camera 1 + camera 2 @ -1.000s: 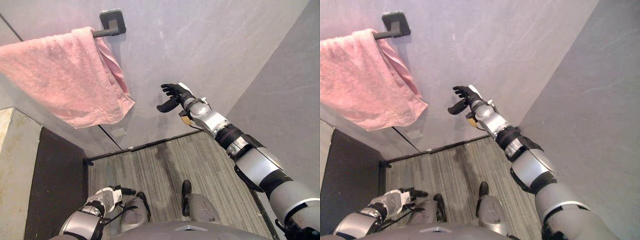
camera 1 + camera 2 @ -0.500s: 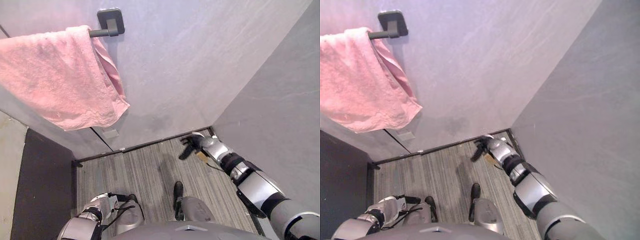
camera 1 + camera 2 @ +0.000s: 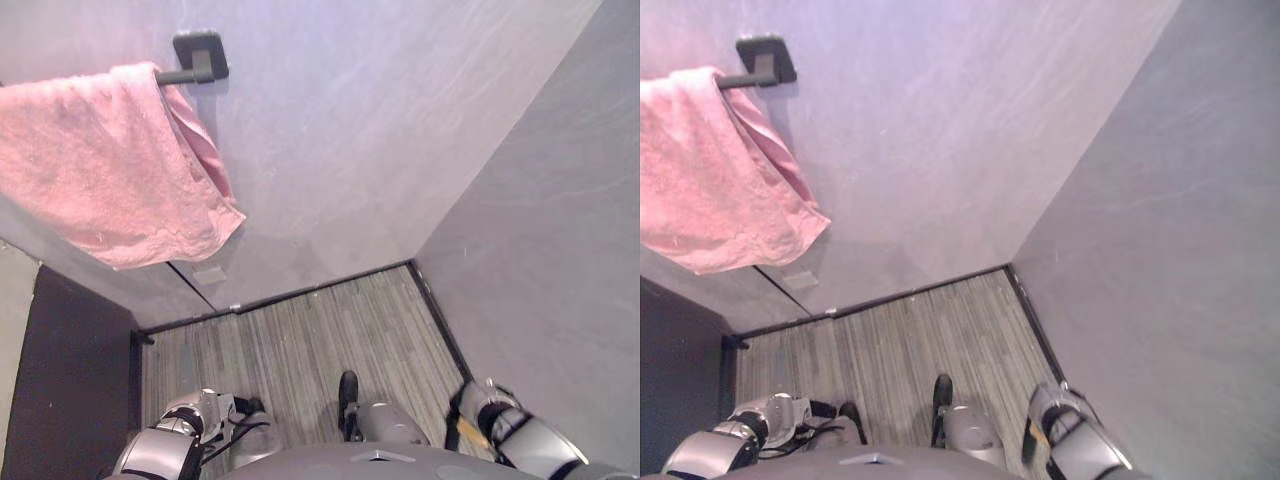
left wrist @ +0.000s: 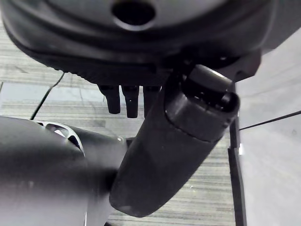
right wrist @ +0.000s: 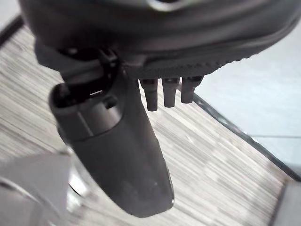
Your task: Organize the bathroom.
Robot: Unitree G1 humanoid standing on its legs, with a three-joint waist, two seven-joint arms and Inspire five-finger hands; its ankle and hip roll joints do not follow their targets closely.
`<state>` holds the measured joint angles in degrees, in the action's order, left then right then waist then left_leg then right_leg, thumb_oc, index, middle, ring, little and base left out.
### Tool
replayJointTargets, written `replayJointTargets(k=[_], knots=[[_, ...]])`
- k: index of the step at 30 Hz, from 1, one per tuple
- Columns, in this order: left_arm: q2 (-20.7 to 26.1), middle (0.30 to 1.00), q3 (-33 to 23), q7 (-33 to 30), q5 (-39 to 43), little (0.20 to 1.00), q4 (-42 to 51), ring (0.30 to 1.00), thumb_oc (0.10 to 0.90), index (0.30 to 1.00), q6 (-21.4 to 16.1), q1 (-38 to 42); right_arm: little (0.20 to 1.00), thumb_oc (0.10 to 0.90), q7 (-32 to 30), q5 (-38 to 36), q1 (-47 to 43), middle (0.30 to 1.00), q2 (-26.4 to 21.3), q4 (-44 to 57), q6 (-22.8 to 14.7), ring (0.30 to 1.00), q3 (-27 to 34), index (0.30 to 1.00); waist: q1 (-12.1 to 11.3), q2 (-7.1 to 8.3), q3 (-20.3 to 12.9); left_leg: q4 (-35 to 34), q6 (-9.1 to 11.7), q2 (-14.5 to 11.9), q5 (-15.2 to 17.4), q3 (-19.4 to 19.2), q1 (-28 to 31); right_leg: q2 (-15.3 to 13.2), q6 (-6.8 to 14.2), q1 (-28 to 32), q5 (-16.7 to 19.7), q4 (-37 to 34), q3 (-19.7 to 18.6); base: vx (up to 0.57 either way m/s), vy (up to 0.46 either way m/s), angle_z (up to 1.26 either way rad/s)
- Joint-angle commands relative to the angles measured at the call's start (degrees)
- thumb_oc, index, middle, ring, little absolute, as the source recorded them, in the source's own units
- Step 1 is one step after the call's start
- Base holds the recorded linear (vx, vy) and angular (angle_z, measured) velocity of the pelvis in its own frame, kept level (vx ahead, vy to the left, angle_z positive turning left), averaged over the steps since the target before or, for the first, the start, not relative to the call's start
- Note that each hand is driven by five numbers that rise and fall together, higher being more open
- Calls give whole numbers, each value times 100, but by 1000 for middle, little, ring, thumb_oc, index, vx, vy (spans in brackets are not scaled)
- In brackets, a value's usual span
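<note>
We see the pink terry towel [image 3: 105, 185] draped over the dark metal wall rail [image 3: 190, 70] on the grey wall [image 3: 350, 130], one corner hanging lower than the rest (well above the striped grey plank floor [image 3: 300, 345]). Our left hand [image 4: 155, 155] and right hand [image 5: 122, 155] each hang low above that floor, fingers [image 5: 169, 94] straight, apart and holding nothing.

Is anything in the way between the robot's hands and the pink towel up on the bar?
Nothing visible blocks the way. The pink towel hangs over the bar on the wall, with bare wall around it. Both hands hang low beside the robot's legs, the left hand and right hand, each holding nothing.
</note>
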<state>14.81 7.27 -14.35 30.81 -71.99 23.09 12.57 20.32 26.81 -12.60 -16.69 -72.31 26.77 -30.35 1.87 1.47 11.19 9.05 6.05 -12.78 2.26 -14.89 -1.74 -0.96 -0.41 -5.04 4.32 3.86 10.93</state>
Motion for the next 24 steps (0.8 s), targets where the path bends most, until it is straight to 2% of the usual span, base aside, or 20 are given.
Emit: replayJointTargets(k=[1, 2, 3, 5, 7, 8, 10, 11, 12, 13, 16, 20, 23, 24], knots=[[191, 900, 175, 433, -933, 900, -401, 900, 800, 900, 312, -155, 900, 800, -164, 26, -558, 900, -119, -592, 201, 900, 281, 900, -11, -79, 445, 946, -60, -124, -88, -107, -405, -170, 392, 291, -885, 131, 396, -65, -65, 27], [189, 900, 173, 483, -989, 900, -414, 900, 800, 900, 277, -167, 900, 800, -223, -14, -524, 900, -119, -595, 210, 900, 320, 900, 12, -112, 468, 1039, -7, -141, 47, -139, -359, -170, 420, 372, -951, 127, 442, -84, -33, 63], [208, 900, 107, 653, -1244, 900, -437, 900, 800, 900, 175, -170, 900, 800, -396, -154, -445, 900, -128, -579, 236, 900, 405, 900, 75, -111, 502, 1251, -27, -116, 211, -364, -338, -221, 398, 386, -928, 97, 584, -82, 10, 89], [224, 900, -17, 788, -1599, 900, -523, 900, 800, 900, -119, -251, 900, 800, -622, -220, -277, 900, -189, -496, 167, 900, 489, 900, 176, -78, 566, 1866, -33, 15, 317, -536, -420, -200, 298, 363, -929, 118, 690, -136, -10, 96], [270, 900, -75, 806, -1649, 900, -546, 900, 800, 900, -251, -279, 900, 800, -699, -238, -177, 900, -241, -398, 120, 900, 493, 900, 224, -50, 612, 2133, -19, 79, 293, -511, -503, -142, 267, 381, -910, 95, 698, -108, -33, 79], [324, 900, -136, 862, -1773, 900, -559, 900, 800, 900, -384, -294, 900, 800, -843, -337, -76, 900, -290, -276, 57, 900, 518, 900, 270, -7, 631, 2247, -96, 267, 456, -510, -478, -111, 270, 380, -856, 51, 708, -113, -27, 76], [343, 900, -139, 858, -1803, 900, -568, 900, 800, 900, -427, -290, 900, 800, -893, -365, -51, 900, -316, -218, 47, 900, 533, 900, 290, -2, 634, 2235, -111, 359, 488, -497, -460, -91, 278, 372, -834, 41, 707, -115, 10, 49], [417, 900, -139, 869, -1841, 900, -607, 900, 800, 900, -550, -248, 900, 800, -973, -366, -17, 900, -422, -68, -27, 900, 587, 900, 342, 10, 654, 2050, -162, 629, 599, -505, -387, -71, 345, 310, -767, 43, 706, -173, 36, 16], [434, 900, -138, 882, -1836, 900, -607, 900, 800, 900, -590, -228, 900, 800, -1004, -370, -14, 900, -454, -27, -57, 900, 599, 900, 361, 10, 668, 1926, -194, 723, 665, -527, -334, -82, 386, 258, -738, 58, 714, -256, 86, 10], [449, 900, -112, 863, -1750, 900, -605, 900, 800, 900, -667, -178, 900, 800, -1135, -425, -29, 900, -509, 35, -155, 900, 587, 900, 406, -8, 709, 1388, -287, 939, 831, -621, -195, -121, 508, 111, -661, 116, 770, -227, 78, 7], [508, 900, -37, 866, -1690, 900, -564, 900, 800, 900, -710, -35, 900, 800, -1344, -617, -86, 900, -550, 152, -266, 900, 564, 900, 530, -17, 797, 774, -409, 1000, 915, -843, 32, -208, 638, -184, -516, 160, 920, -221, 54, 20], [593, 900, 48, 886, -1642, 900, -542, 900, 800, 900, -720, 91, 900, 800, -1367, -685, -113, 900, -593, 343, -352, 900, 556, 900, 578, -47, 934, 284, -475, 1183, 767, -805, 89, -278, 775, -537, -332, 248, 1037, -203, -8, 31], [623, 900, 86, 908, -1811, 900, -550, 900, 800, 900, -647, 105, 900, 800, -1334, -710, -20, 900, -620, 399, -406, 900, 564, 900, 652, -115, 1010, 202, -554, 1197, 653, -654, 47, -167, 696, -739, -622, 910, 658, -135, -40, 14], [628, 900, 119, 922, -1913, 900, -553, 900, 800, 900, -630, 117, 900, 800, -1311, -727, 31, 900, -625, 397, -420, 900, 588, 900, 695, -160, 1042, 184, -592, 1197, 612, -541, 15, -112, 667, -806, -804, 1282, 348, -218, -204, 36]])
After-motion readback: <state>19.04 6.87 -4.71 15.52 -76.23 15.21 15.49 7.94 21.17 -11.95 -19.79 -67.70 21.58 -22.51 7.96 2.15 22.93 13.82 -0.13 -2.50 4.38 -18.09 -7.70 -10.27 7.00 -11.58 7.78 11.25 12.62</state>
